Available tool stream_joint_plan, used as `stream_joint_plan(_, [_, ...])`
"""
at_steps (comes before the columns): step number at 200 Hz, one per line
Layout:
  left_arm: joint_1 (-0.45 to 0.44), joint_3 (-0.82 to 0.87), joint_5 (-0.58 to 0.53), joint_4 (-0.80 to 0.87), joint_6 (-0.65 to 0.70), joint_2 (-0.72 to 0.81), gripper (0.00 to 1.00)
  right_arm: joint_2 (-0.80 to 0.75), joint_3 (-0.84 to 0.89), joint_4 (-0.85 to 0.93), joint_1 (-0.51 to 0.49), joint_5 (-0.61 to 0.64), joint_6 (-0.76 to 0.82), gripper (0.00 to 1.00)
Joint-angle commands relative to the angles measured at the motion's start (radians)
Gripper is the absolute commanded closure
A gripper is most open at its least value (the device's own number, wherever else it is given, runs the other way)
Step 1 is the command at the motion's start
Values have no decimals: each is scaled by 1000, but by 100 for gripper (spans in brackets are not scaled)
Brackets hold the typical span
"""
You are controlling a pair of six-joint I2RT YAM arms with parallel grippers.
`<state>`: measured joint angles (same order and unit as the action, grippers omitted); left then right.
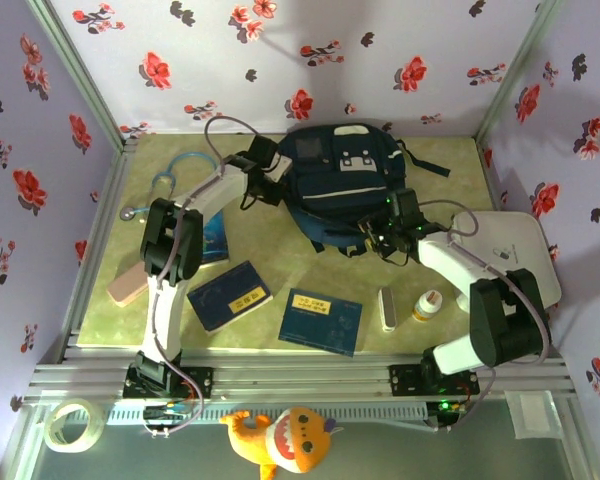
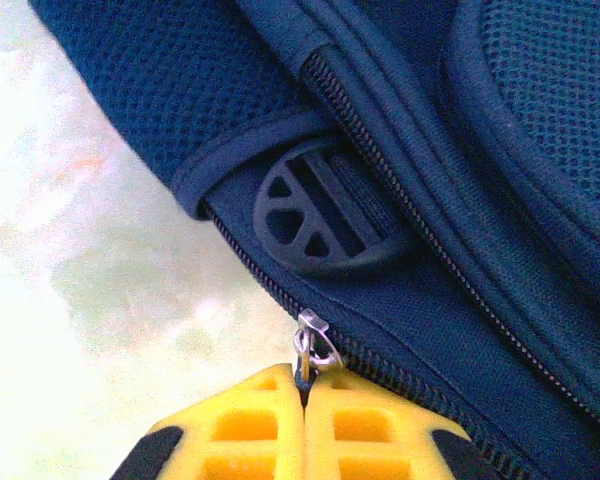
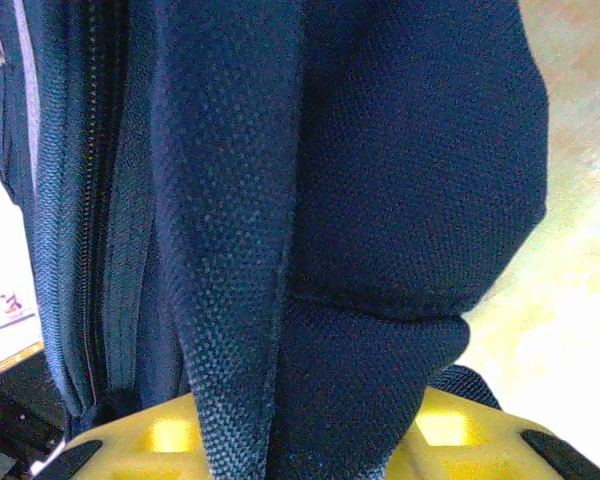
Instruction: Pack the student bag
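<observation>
One student bag (image 1: 340, 185) lies at the far centre of the table (image 1: 280, 260). It is dark navy with white stripe trims and pale patches on its front pocket.

The left gripper (image 1: 270, 170) sits at its left side and the right gripper (image 1: 385, 242) at its near right corner.

The left wrist view shows what the top view cannot: the yellow fingers (image 2: 250, 440) are pressed together on the metal zipper pull (image 2: 312, 350), just below a round black buckle (image 2: 325, 220).

In the right wrist view a fold of the navy fabric runs between the parted yellow fingers (image 3: 160, 440). I cannot tell whether they are pinching it.

Nearer than the bag lie three blue books (image 1: 230, 295), one partly under the left arm. There is also one white stick (image 1: 387, 308) and one small bottle (image 1: 427, 305). One white case (image 1: 515, 255) lies to the right, and one stethoscope (image 1: 165, 185) at far left.
</observation>
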<state>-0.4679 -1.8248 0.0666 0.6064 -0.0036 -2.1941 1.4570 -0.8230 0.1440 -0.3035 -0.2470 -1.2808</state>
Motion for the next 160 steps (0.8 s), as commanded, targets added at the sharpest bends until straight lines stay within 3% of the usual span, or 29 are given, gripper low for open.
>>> stream_joint_plan(1, [33,-35,-54,-37,-75,21,95,37,22,-120,-11,-74,-53,63])
stream_joint_plan(27, [36,47,-67,-66,-141,106,74,76,-1,-152,-35,-106,-52,55])
stream_joint_plan(49, [49,146,-87,-89,-224,196,63,86,-29,-122,-39,-113,-16,44])
stream_joint_plan(72, [67,270,-89,-112,-316,312,53,51,-56,-3,-33,-42,68,29])
stream_joint_plan(118, [69,538,-59,-214,-512,574,14,-83,-73,209,22,138,264,16])
stream_joint_plan(160, [62,636,92,-275,-675,638,11,-49,-95,212,129,104,394,11])
